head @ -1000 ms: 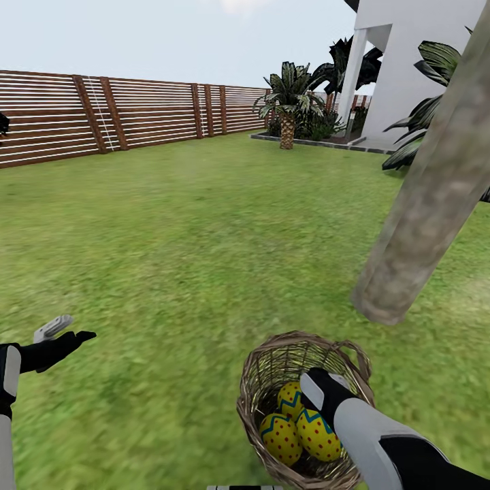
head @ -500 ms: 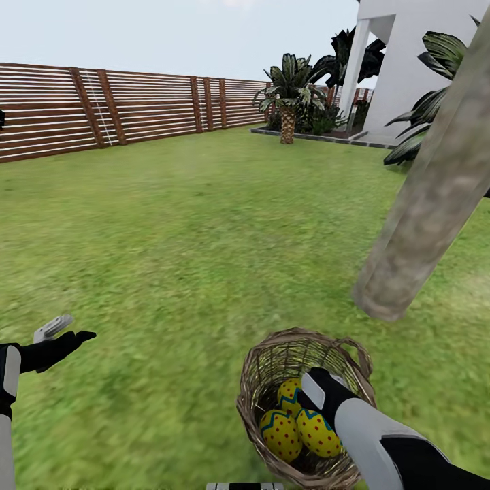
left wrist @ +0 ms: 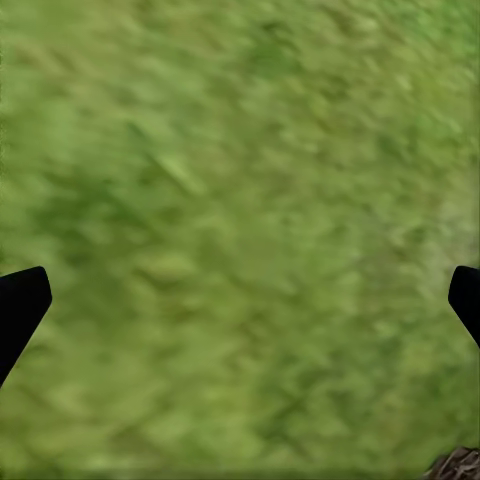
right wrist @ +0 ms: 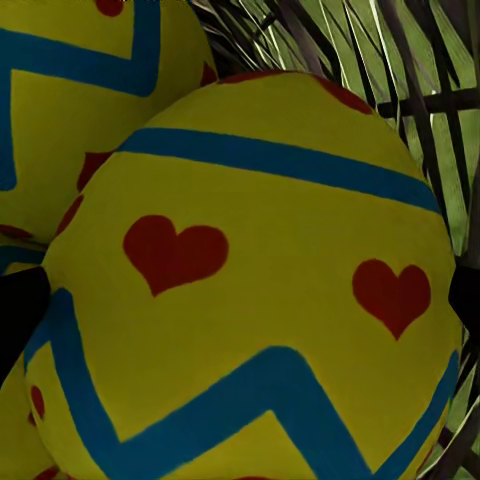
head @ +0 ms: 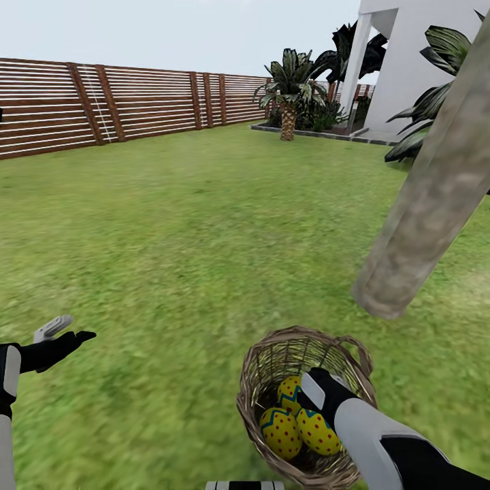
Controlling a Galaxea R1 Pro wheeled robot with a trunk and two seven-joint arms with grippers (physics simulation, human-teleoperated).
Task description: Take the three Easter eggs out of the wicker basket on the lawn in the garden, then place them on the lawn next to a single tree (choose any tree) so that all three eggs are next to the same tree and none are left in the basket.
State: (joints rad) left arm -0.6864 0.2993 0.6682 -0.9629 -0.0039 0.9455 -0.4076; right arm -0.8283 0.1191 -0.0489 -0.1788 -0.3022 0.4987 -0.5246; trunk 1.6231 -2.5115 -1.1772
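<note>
eggs (head: pixel 299 422): yellow, red hearts, blue zigzags | basket (head: pixel 272 361): brown wicker | lawn (head: pixel 170 238): mottled green, seemingly

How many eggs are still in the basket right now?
3, all in the wicker basket: one at the front left, one at the front right beside the right claw, one behind them. More could be hidden beneath.

**Hidden and cut off**

The right gripper (head: pixel 314 395) covered part of the rearmost egg (head: pixel 289 390) in the basket (head: pixel 272 357), and its fingertips were out of sight. The tree (head: pixel 425 204) beyond it was cropped above the trunk. Grass (left wrist: pixel 240 230) beneath the left gripper (head: pixel 64 333) looked blurred.
</note>
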